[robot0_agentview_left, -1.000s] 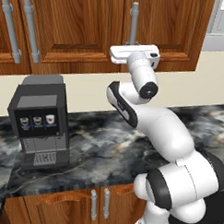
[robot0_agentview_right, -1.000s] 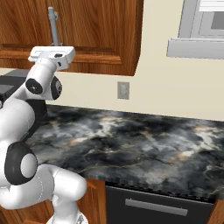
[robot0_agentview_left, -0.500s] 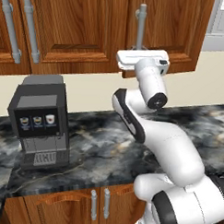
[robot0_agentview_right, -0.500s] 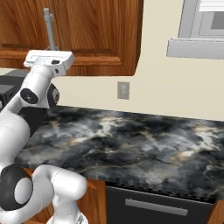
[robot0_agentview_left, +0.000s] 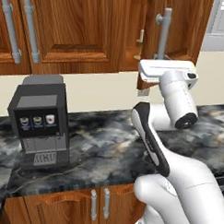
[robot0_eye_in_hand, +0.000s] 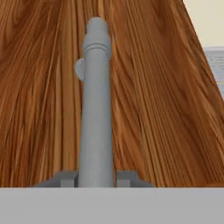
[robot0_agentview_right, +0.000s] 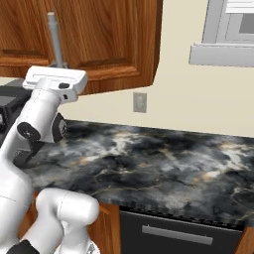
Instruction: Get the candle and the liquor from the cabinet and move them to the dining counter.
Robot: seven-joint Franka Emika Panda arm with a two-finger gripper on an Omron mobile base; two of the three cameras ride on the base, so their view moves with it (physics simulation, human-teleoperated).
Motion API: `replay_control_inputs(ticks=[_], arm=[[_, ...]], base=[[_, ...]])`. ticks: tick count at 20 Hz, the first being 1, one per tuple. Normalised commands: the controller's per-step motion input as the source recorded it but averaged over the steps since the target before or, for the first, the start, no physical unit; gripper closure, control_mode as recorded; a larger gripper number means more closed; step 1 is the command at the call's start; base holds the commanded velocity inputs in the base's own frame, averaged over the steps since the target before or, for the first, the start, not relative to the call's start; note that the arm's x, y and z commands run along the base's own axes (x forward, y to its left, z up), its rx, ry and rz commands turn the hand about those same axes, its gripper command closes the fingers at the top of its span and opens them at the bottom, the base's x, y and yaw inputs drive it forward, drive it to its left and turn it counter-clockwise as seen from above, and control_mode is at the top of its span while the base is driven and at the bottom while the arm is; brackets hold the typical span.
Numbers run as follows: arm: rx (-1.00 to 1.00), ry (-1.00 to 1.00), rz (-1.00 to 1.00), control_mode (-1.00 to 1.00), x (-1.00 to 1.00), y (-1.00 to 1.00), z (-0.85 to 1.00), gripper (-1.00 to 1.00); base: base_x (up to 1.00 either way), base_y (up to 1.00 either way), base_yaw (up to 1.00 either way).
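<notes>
White arm [robot0_agentview_left: 176, 167] — glossy rounded links, dark joints

The cabinet [robot0_agentview_left: 89, 30] door is standing ajar, its grey bar handle [robot0_eye_in_hand: 96, 109] upright. Inside the gap, the candle [robot0_agentview_left: 140, 43] is showing on the shelf.

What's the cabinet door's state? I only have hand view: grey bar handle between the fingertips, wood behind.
Observer: Ajar. In left base view the cabinet door stands swung out, with a dark gap on its left side.
Operator: Anything in that gap?
Observer: The candle, upright just inside.
Operator: Where on the bar is the gripper?
Observer: At the lower end. The gripper is closed on the bar handle near the door's bottom edge.
</notes>
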Motion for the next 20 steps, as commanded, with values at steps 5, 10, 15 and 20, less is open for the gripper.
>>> replay_control_inputs(ticks=[5, 10, 15, 20], arm=[[0.03, 0.00, -0.04, -1.00, -1.00, -0.81, 0.04, 1.00], [0.03, 0.00, -0.03, -1.00, -1.00, -0.86, 0.01, 1.00], [0.03, 0.00, 0.00, -1.00, -0.95, -0.87, 0.00, 1.00], [0.02, 0.00, 0.00, -1.00, -0.89, -0.81, 0.00, 1.00]], base=[[0.00, 0.00, 0.00], [0.00, 0.00, 0.00], [0.00, 0.00, 0.00], [0.00, 0.00, 0.00]])
